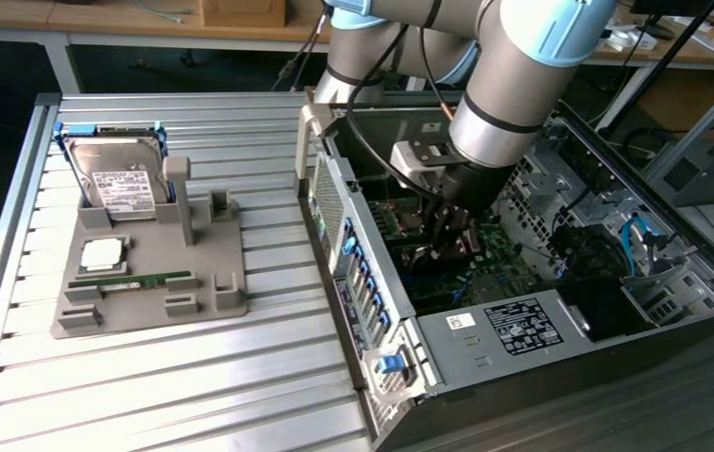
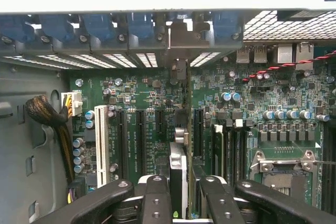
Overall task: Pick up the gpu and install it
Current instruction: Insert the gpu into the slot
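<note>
My gripper (image 2: 181, 203) is deep inside the open computer case (image 1: 521, 320), shut on the gpu (image 2: 178, 166). In the wrist view the gpu is edge-on between the two black fingers (image 2: 157, 198), a thin card with a silvery edge. It runs along the motherboard (image 2: 136, 98) between the black expansion slots. Its far end reaches the rear slot openings under the blue clips (image 2: 105, 24). Whether it sits in a slot I cannot tell. In the exterior view the gripper (image 1: 451, 235) points down over the board, with the gpu (image 1: 430, 252) dark beneath it.
On the slatted table at the exterior view's left, a grey fixture (image 1: 156, 292) holds a hard drive (image 1: 119, 179), a CPU (image 1: 104, 252) and a green RAM stick (image 1: 131, 281). Near the card are a white slot (image 2: 101, 140), a cable bundle (image 2: 47, 114) and the CPU socket (image 2: 283, 166).
</note>
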`<state>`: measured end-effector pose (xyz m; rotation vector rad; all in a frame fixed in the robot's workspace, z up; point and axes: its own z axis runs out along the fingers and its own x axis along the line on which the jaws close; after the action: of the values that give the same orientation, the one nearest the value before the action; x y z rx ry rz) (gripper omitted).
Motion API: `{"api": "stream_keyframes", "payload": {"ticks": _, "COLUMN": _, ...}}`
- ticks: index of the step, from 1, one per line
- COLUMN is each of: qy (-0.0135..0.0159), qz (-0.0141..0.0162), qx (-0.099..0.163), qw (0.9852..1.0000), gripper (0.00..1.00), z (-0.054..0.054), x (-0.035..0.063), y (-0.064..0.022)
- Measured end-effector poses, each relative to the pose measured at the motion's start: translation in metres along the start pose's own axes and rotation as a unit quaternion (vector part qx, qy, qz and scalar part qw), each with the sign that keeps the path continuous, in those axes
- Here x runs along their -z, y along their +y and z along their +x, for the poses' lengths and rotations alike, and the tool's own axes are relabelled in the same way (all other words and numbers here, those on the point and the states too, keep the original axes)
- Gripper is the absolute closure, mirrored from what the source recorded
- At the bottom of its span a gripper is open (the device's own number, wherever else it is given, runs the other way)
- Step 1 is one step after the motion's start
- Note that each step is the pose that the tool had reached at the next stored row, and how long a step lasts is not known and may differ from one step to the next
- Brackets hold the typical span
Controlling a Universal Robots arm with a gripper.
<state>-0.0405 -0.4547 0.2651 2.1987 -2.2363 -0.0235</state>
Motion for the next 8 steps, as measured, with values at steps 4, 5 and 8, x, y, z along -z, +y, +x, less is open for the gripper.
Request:
{"api": "stream_keyframes", "payload": {"ticks": 4, "qy": 0.0012, "qz": 0.0, "qx": 0.0, "qw": 1.0, "gripper": 0.73, "z": 0.0, "x": -0.0002, "y": 0.0006}}
{"api": "stream_keyframes", "payload": {"ticks": 5, "qy": 0.002, "qz": 0.0, "qx": 0.0, "qw": 1.0, "gripper": 0.73, "z": 0.0, "x": -0.0003, "y": 0.0011}}
{"api": "stream_keyframes", "payload": {"ticks": 8, "qy": 0.0044, "qz": 0.0001, "qx": 0.0, "qw": 1.0, "gripper": 0.73, "z": 0.0004, "x": -0.0003, "y": 0.0026}}
